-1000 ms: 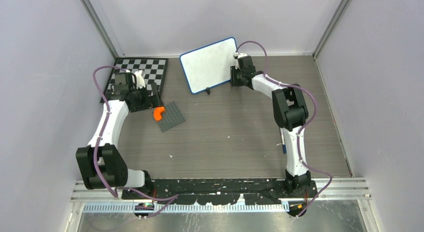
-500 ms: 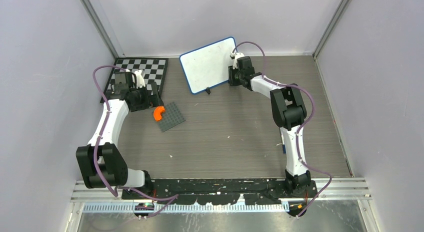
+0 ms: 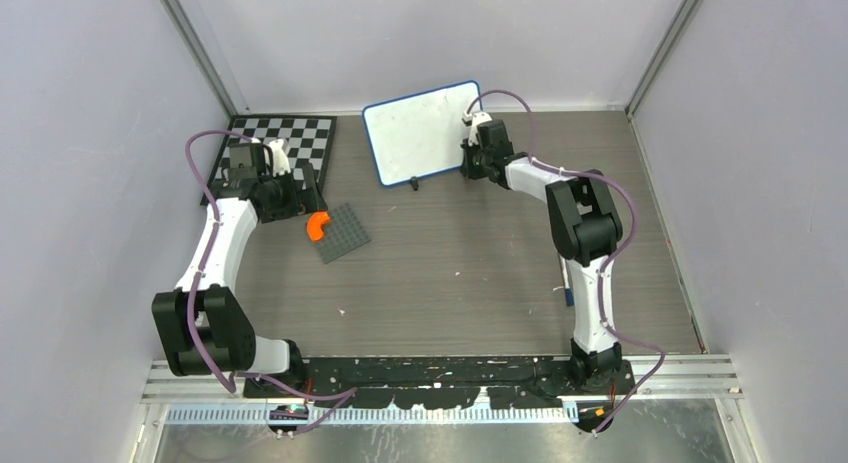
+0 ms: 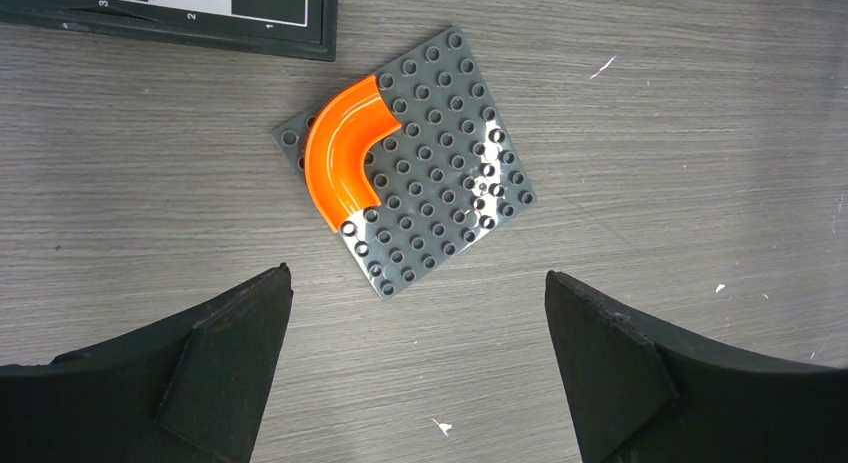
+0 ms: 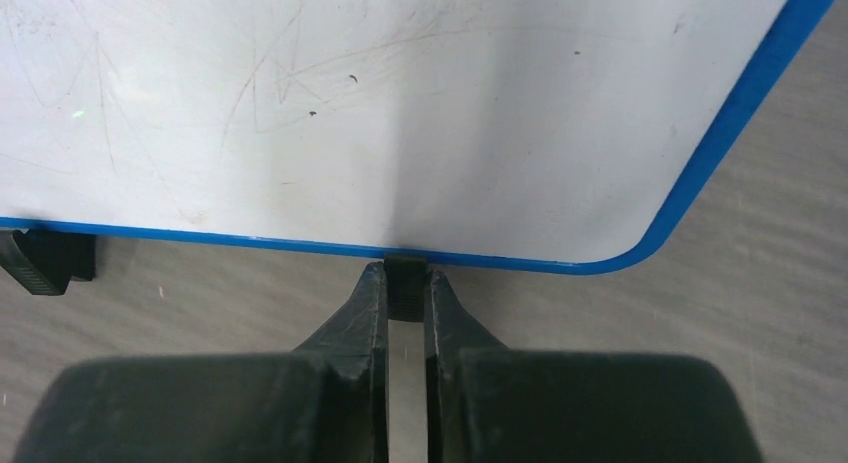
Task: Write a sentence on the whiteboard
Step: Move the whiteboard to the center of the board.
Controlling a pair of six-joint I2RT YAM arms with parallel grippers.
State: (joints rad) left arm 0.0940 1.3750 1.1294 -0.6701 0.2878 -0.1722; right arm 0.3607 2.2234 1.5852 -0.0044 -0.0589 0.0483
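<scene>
The whiteboard [image 3: 420,133], white with a rounded blue frame, stands tilted at the back of the table. No sentence shows on its face [image 5: 400,113], only faint scratches. My right gripper [image 3: 469,164] is at the board's lower right corner. In the right wrist view it [image 5: 406,279] is shut on one small black foot [image 5: 406,287] under the blue edge. The other foot [image 5: 45,261] stands free to the left. Over at the left, my left gripper [image 4: 417,273] hangs wide open above bare table, nothing between its fingers.
A grey studded plate [image 4: 430,183] carrying an orange curved piece [image 4: 345,148] lies just beyond the left gripper. Behind it is a checkerboard [image 3: 280,143]. A blue marker [image 3: 567,288] lies on the table beside the right arm. Grey walls close in the back and sides.
The right gripper has closed onto the whiteboard's foot, and the board has shifted slightly to the right. The left arm has not moved.
</scene>
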